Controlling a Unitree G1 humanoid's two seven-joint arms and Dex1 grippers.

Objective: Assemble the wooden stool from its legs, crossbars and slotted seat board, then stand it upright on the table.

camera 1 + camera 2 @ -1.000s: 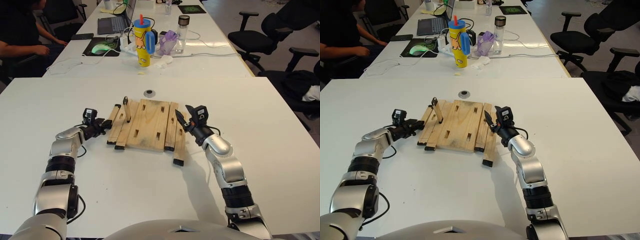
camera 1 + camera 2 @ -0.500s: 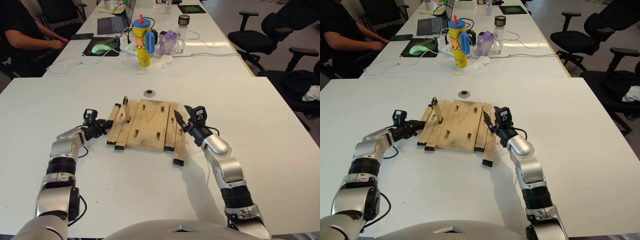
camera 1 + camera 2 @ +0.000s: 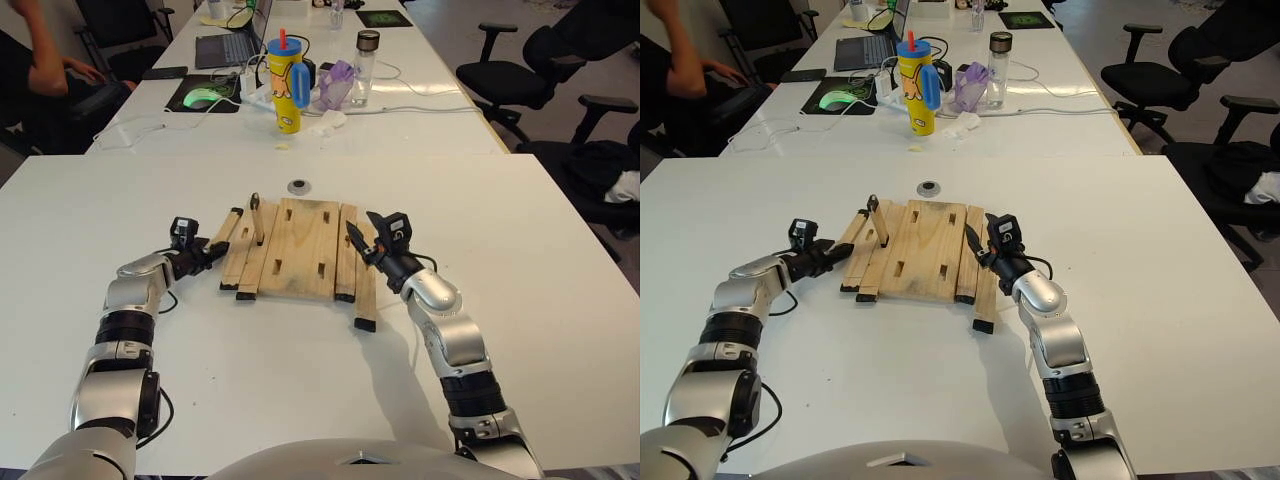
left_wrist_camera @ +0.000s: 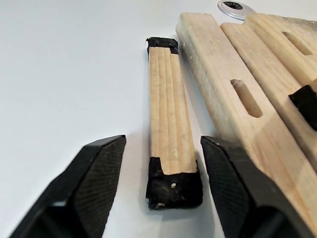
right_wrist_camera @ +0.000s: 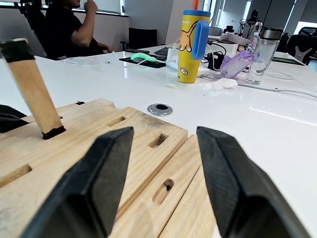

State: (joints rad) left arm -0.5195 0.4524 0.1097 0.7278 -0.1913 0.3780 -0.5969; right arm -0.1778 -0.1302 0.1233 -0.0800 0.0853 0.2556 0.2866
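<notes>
Slotted seat board (image 3: 295,250) flat on table (image 3: 500,300), one black-tipped piece (image 3: 256,218) standing tilted in slot. Loose crossbar (image 4: 171,148) just left of slotted planks; we judge it light, stiff, best taken mid-length. Left gripper (image 3: 207,251) jaws apart, straddling its near end. Right gripper (image 3: 361,236) jaws apart at board's right edge.

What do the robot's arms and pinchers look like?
The left arm and right arm are shiny silver tubes with black rings and thin black cables. The left gripper and right gripper each have two black, wedge-shaped fingers with finely ribbed pads.
</notes>
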